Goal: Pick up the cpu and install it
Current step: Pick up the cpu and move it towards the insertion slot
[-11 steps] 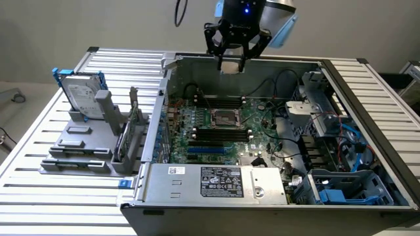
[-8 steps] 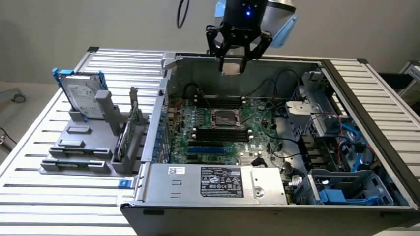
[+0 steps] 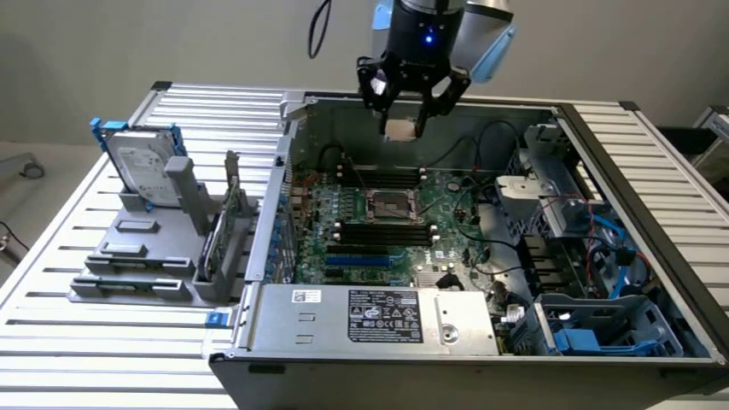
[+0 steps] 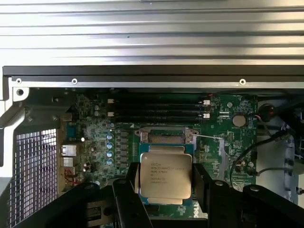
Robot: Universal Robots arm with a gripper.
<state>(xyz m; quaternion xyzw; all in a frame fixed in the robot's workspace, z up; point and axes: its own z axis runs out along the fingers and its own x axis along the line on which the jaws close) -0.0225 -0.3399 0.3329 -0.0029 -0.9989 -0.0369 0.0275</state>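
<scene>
Holding cpu (image 4: 165, 179), plate toward hand's (image 4: 164, 166) wrist

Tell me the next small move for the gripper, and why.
Probably a slow descent toward the socket. The gripper is shut on the cpu, metal top plate facing up, but it hangs well above the motherboard. The wrist view has the socket in sight just past the chip, so closing the height gap seems the sensible step.
</scene>
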